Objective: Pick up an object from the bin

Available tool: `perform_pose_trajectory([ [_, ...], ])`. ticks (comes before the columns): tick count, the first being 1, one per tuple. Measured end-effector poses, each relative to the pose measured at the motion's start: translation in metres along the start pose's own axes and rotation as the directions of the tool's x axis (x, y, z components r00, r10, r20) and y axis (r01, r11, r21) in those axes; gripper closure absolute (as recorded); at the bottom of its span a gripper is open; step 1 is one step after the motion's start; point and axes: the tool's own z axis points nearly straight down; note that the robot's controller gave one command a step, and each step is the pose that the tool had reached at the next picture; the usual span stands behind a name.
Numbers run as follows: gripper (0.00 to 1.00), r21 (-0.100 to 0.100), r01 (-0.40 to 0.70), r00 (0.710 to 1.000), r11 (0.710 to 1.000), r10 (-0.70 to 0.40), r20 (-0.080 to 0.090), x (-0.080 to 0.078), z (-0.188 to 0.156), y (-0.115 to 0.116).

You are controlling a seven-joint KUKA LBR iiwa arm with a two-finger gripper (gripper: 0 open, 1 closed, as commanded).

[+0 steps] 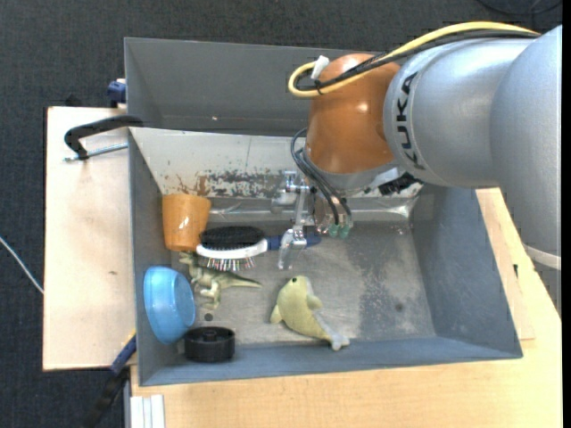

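My gripper (291,243) hangs below the orange wrist cover in the middle of the bin, towards the back. Its tip is at the handle of a hairbrush (230,242) with black bristles, a white body and a blue handle that shows on both sides of the gripper. Whether the tip touches the handle I cannot tell. A yellow-green plush sea animal (302,311) lies on the bin floor a little in front of the gripper. A small green dinosaur toy (216,282) lies in front of the brush.
An orange cup (183,221) stands at the left wall behind the brush. A blue bowl (168,304) and a black round cap (210,344) sit in the front left corner. The arm covers the bin's back right.
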Motion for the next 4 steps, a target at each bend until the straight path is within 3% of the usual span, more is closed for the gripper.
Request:
perform_pose_trajectory([
  [1,0.0,-0.001,0.067,0.998,0.998,-0.067,0.007,-0.009,0.065,0.026],
  [2,1.0,0.003,0.064,0.998,0.998,-0.064,0.009,-0.011,0.06,0.023],
  [3,1.0,0.001,0.135,0.991,0.991,-0.135,0.012,0.0,-0.062,0.011],
  [4,1.0,0.002,0.439,0.898,0.898,-0.439,0.001,0.084,-0.117,0.011],
])
